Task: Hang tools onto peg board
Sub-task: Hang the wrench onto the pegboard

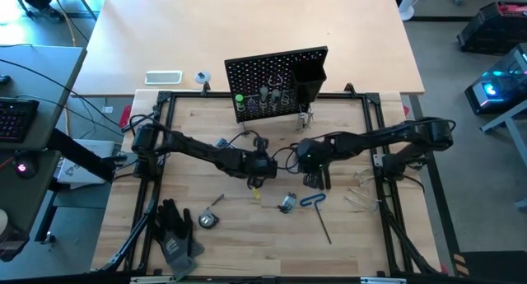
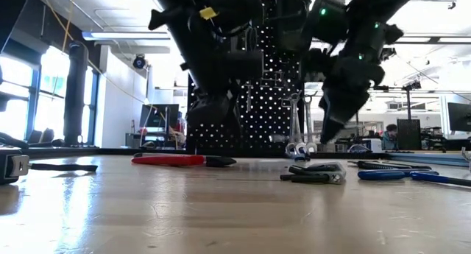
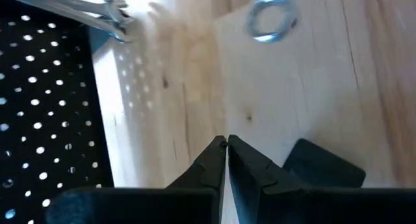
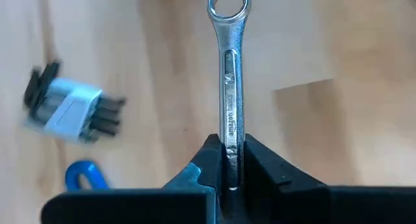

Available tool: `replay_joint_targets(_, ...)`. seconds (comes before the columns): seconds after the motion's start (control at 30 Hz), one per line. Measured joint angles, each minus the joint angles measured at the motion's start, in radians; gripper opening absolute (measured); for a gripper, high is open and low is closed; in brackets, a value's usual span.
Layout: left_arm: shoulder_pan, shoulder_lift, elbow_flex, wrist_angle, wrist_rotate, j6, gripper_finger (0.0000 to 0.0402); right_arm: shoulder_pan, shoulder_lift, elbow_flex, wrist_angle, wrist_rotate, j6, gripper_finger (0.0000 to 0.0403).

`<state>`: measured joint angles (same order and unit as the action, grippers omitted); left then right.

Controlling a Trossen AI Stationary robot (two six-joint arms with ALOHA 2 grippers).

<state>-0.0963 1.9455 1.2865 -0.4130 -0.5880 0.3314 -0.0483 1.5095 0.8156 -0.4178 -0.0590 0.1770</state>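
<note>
The black peg board (image 1: 276,80) stands upright at the table's far side, with tools in its ring holders and silver wrenches (image 2: 298,129) hanging by its box bin (image 1: 310,76). My right gripper (image 4: 231,152) is in front of the board at mid-table (image 1: 314,177), shut on a silver wrench (image 4: 229,68). My left gripper (image 3: 226,145) is shut and empty beside it (image 1: 263,169). A blue-handled hex key (image 1: 314,202), a hex-key set (image 1: 286,203) and a red-black flat tool (image 2: 180,160) lie flat on the table. My right gripper pinches the silver wrench's flat shaft (image 4: 230,130) between its two fingers. The wrench lies along the fingers and sticks out past their tips, its ring end (image 4: 227,6) pointing away from the gripper. The fingers point down at a slant. I cannot tell whether the ring end touches the table.
Black work gloves (image 1: 177,235) and a tape measure (image 1: 206,221) lie near the front left. A white flat device (image 1: 163,77) lies behind the board to the left. The black frame rails (image 1: 387,193) border the wooden work area.
</note>
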Motion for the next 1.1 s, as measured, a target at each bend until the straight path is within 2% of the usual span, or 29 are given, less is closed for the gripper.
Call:
replay_joint_targets(0.2,0.018,-0.030,0.001,0.078,0.003,0.015,0.0012,0.000,-0.129,0.001,-0.016,0.128,0.051,0.0030)
replay_joint_targets(0.5,0.052,-0.072,0.004,0.258,0.091,0.073,0.0012,0.032,-0.338,0.001,-0.136,0.368,0.136,0.0030)
replay_joint_targets(0.77,0.142,-0.074,0.004,0.379,0.305,0.061,0.0012,0.116,-0.493,-0.025,-0.286,0.643,0.313,0.0030)
replay_joint_targets(0.93,0.178,-0.074,0.003,0.436,0.427,0.032,0.0012,0.161,-0.563,-0.129,-0.257,0.740,0.418,0.0030)
replay_joint_targets(1.1,0.182,-0.074,0.003,0.477,0.486,0.054,0.0012,0.190,-0.575,-0.265,-0.093,0.783,0.429,0.0030)
